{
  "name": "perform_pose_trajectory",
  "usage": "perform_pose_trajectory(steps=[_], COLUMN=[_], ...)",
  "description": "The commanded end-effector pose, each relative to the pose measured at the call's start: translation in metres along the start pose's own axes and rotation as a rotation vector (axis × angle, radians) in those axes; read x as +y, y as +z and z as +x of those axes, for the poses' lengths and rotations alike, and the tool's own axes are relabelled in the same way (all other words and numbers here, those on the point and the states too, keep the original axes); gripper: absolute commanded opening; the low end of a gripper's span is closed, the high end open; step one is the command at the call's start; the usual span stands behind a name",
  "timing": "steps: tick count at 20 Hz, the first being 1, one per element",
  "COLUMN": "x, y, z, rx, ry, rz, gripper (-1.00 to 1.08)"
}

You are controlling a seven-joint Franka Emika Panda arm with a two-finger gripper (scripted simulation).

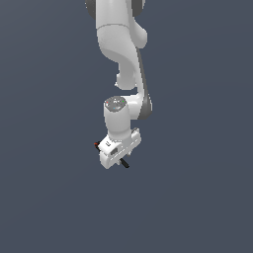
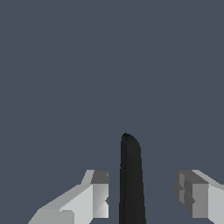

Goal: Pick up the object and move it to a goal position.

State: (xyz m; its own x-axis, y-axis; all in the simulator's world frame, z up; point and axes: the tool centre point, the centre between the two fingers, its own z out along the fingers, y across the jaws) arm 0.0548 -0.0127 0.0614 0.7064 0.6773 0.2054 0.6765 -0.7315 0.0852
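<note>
End effector (image 1: 117,157) is low over the spring clamp (image 1: 124,163), fingers spread wide, nothing held yet. In the wrist view the end effector (image 2: 142,194) straddles one black handle of the spring clamp (image 2: 131,183); there's a clear gap to each finger (image 2: 97,192), narrower on one side, so no contact as far as I can see. In the exterior view most of the clamp sits hidden under the hand: a black handle end pokes out toward the exterior view's right, and a small red tip (image 1: 96,145) shows on the exterior view's left. It seems to lie on the plain grey tabletop (image 1: 49,197), but I can't tell from these renders whether it's actually resting there or how far the fingertips stand above the surface. My read on handling: light, rigid plastic-and-spring part, not fragile, but the handle is slim, rounded and looks smooth, so it could roll or twist in a pinch. The V fork means a squeeze across both handles would fight the spring; I'd rather close on the single handle now between the fingers, close to the pivot if reachable, so it hangs balanced. I'd centre first, since the off-centre gap would shove the clamp sideways on closing. No goal marker visible in either view.
</note>
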Motion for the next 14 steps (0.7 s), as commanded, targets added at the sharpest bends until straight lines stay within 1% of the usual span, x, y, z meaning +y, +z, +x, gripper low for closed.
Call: perform_pose_trajectory(steps=[1,7,14], x=[0.000,0.000,0.000], y=[0.005,0.011,0.016], z=[0.000,0.001,0.000], rx=[0.012,0.025,0.024], ry=[-0.032,-0.068,-0.067], rz=[-0.002,-0.003,-0.003], gripper=[0.28,0.28,0.28])
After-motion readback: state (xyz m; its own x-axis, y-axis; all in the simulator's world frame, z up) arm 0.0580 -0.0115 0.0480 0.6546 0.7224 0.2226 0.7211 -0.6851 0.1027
